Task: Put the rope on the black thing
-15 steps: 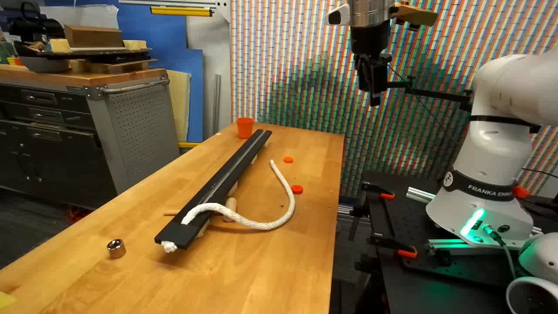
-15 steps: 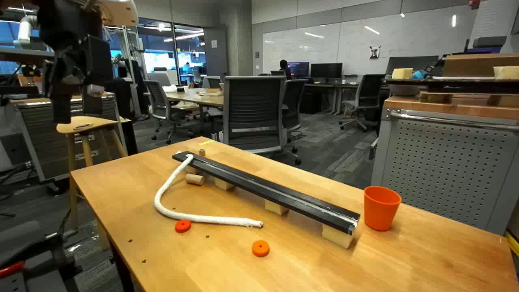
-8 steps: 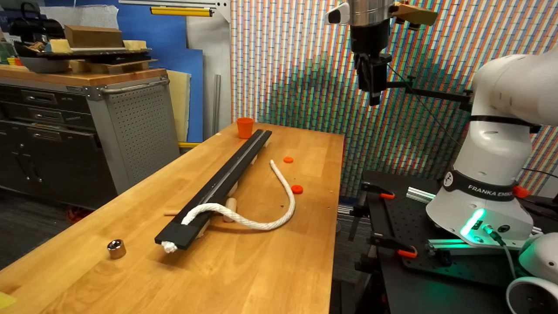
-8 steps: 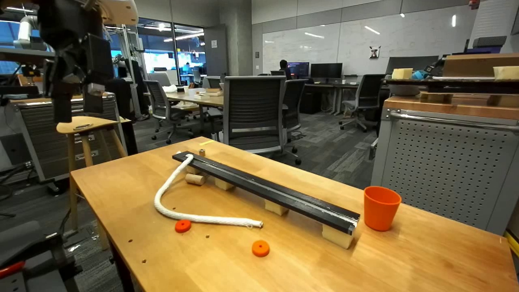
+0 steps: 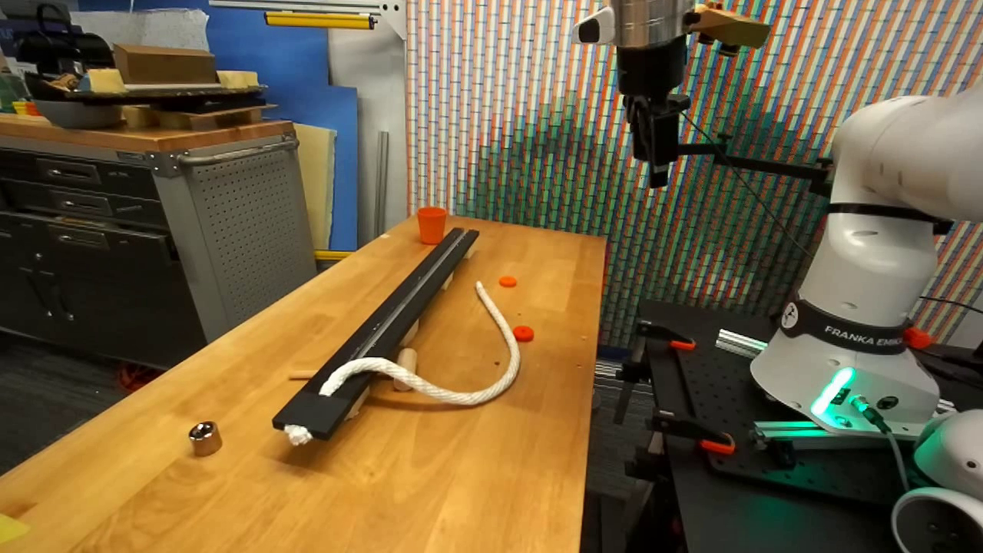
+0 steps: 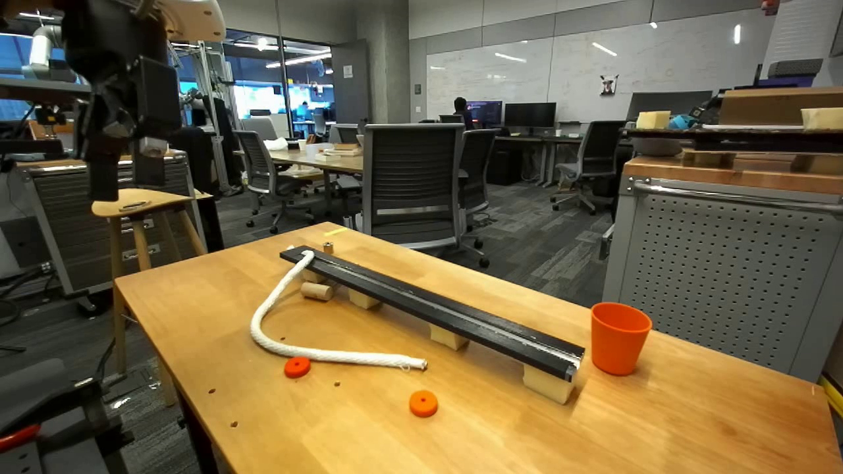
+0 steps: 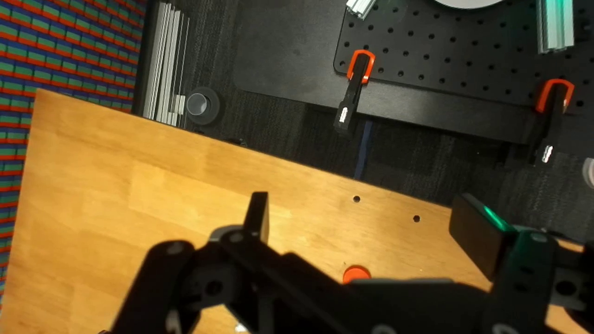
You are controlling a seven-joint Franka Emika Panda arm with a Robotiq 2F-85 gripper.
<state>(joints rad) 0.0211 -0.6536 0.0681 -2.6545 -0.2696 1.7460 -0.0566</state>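
Observation:
The white rope point(image 5: 480, 395) lies curved on the table in both exterior views point(image 6: 355, 357). One part rests over the near end of the black bar point(image 5: 380, 326); the free end lies on the wood. A frayed white tuft point(image 5: 298, 435) shows at the bar's end; its link to the rope is hidden. The bar also shows in an exterior view point(image 6: 421, 303), raised on small blocks. My gripper point(image 7: 369, 227) is open and empty, high above the table edge, well apart from rope and bar. It also shows in both exterior views point(image 5: 658, 175) point(image 6: 127, 176). The bar is out of the wrist view.
An orange cup point(image 6: 619, 339) stands by the bar's far end. Two orange discs point(image 6: 297, 367) point(image 6: 423, 403) lie near the rope. A wooden cylinder point(image 6: 317, 291) lies beside the bar. A metallic cylinder point(image 5: 205, 438) stands near the tuft. Clamps point(image 7: 355, 88) sit on the robot's black base table.
In an exterior view the gripper's fingers are as far apart as before. The rope and the bar have not moved.

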